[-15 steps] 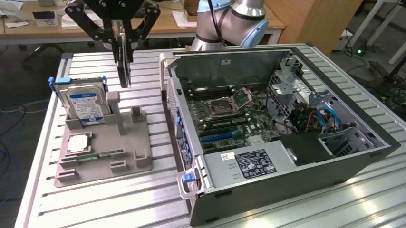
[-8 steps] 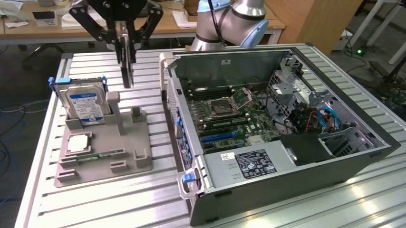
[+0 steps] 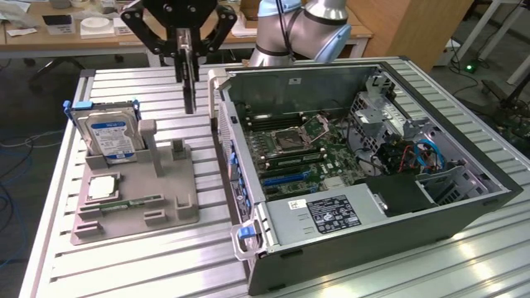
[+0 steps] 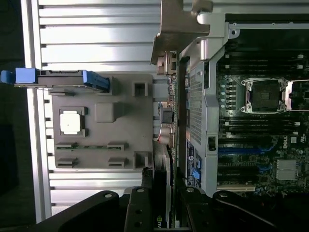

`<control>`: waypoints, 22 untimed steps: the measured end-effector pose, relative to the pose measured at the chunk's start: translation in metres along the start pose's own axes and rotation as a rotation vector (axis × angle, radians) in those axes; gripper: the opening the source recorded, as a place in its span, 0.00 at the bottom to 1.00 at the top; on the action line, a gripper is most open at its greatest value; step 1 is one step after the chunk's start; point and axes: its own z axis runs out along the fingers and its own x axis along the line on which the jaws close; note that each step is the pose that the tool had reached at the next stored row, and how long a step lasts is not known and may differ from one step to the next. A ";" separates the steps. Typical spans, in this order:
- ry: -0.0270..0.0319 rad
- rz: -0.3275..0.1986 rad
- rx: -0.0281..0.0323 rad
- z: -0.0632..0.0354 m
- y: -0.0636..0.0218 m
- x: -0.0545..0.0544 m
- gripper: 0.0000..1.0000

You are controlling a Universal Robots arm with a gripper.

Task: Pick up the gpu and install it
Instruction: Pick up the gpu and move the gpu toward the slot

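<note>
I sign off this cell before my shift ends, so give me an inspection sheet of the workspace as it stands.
Surface: slatted metal table, carrying a grey fixture and an open computer case.
Job's things: gpu held upright in the air, outside the case; not installed.
Clutter: hard drive, processor chip and memory stick in the fixture.
Grippers: pincer shut on the gpu's upper edge.
Cables: blue and red leads inside the case.
Surroundings: wooden desks behind.

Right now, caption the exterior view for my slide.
Gripper holds the gpu upright between the grey fixture and the open computer case.
</note>
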 end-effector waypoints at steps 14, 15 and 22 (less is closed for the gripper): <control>-0.0010 0.000 0.0069 0.0035 0.0008 -0.022 0.27; -0.0012 0.000 0.0068 0.0040 0.0008 -0.023 0.27; -0.0015 -0.001 0.0069 0.0060 0.0011 -0.031 0.27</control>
